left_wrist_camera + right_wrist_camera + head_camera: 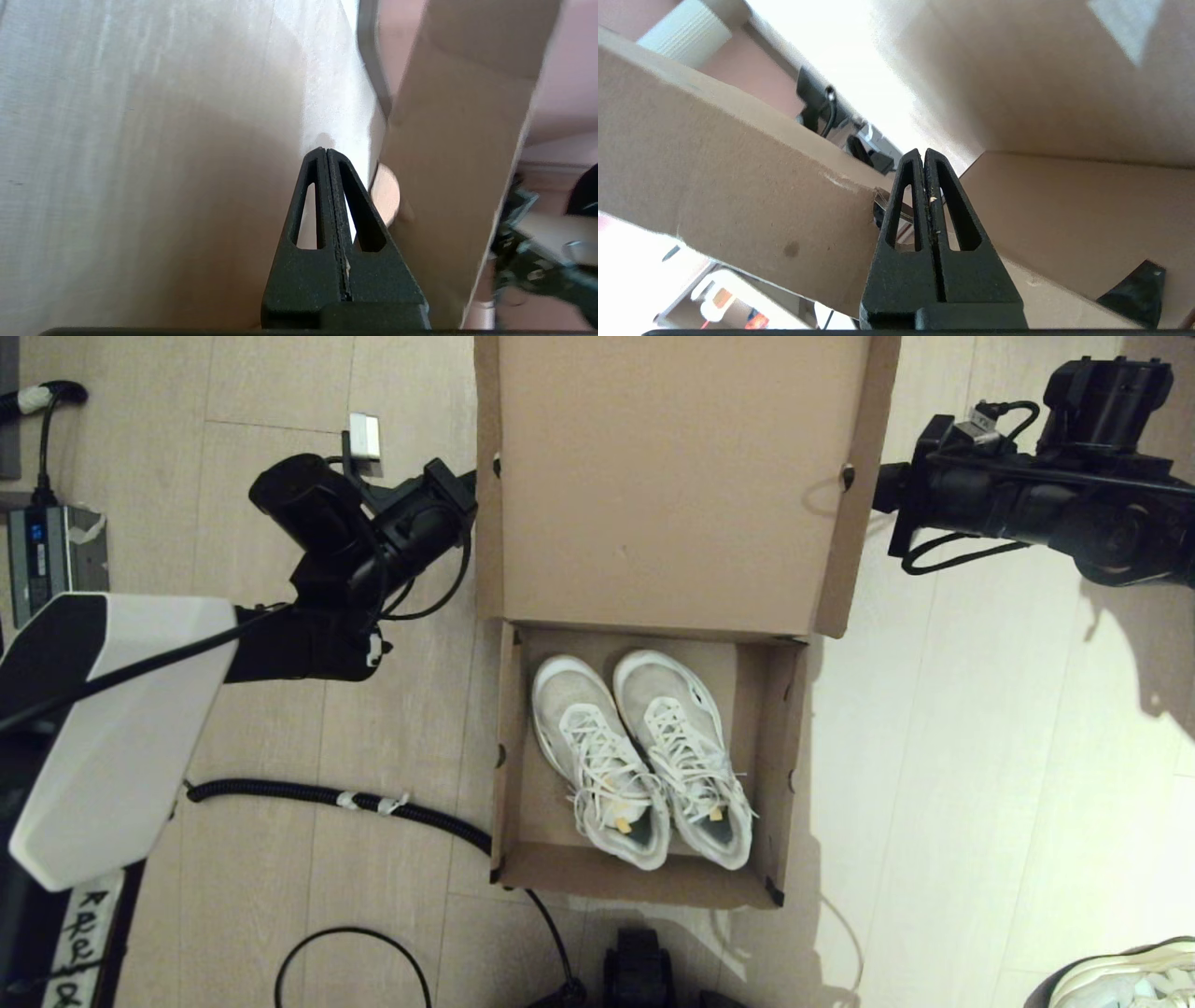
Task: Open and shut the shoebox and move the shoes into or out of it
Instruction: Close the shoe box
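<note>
The shoebox (644, 885) stands open on the floor with its flap lid (672, 476) raised at the far side. Both shoes lie side by side inside, the left one (597, 756) and the right one (686, 747), toes away from me. My left gripper (478, 478) is shut and empty at the lid's left side flap (448, 163), with its tips (325, 151) next to the flap's round hole. My right gripper (876, 490) is shut and empty at the lid's right side flap (738, 186), its tips (923, 153) near that flap's hole.
A black corrugated cable (327, 795) runs across the floor to the box's left front corner. A grey power unit (47, 560) sits at the far left. A lone white sneaker (1130, 975) lies at the bottom right. A small pale block (364, 434) is mounted on the left arm.
</note>
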Controlling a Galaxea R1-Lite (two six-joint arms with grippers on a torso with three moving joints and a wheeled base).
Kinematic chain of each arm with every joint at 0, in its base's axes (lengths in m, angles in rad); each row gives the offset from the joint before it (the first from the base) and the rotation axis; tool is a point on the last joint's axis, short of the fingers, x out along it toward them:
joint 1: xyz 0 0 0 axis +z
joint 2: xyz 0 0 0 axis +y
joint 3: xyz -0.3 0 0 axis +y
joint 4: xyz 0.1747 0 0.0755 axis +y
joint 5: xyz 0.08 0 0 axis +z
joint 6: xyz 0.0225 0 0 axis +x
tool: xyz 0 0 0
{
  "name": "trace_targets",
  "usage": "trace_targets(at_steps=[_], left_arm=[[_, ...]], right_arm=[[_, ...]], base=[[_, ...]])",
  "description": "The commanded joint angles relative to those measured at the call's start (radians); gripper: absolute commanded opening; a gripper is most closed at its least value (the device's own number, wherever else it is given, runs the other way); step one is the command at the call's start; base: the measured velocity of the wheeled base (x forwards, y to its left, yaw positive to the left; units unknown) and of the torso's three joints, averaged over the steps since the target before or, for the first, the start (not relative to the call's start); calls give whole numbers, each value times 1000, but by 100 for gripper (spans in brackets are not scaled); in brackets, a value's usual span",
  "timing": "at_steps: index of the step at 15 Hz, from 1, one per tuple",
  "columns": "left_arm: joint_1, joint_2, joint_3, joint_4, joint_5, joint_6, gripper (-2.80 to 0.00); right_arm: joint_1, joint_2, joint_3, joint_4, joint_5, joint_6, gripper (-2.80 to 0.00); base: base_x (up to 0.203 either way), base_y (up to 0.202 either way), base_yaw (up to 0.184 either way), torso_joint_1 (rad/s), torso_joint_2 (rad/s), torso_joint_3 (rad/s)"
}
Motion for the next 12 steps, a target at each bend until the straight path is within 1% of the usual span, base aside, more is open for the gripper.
trace_targets(at_steps=[1,3,7,9,12], left_arm=[[0,-16,0,-11,-3,-27,-280],[0,-27,1,-33,-3,-52,-280],[0,-64,3,-49,-4,-144,-280],[0,-87,3,-54,-8,-205,-280],[0,-105,10,-91,-46,-305,-280]], right_arm=[[0,-6,2,-1,16,9,-280],[0,-9,2,-1,33,31,-280],[2,-25,17,-2,63,36,-280],[0,-39,28,-3,70,36,-280],[0,-63,49,-3,84,36,-280]], base=[[0,0,0,0,0,0],[0,0,0,0,0,0],[0,0,0,0,0,0],[0,0,0,0,0,0],[0,0,0,0,0,0]])
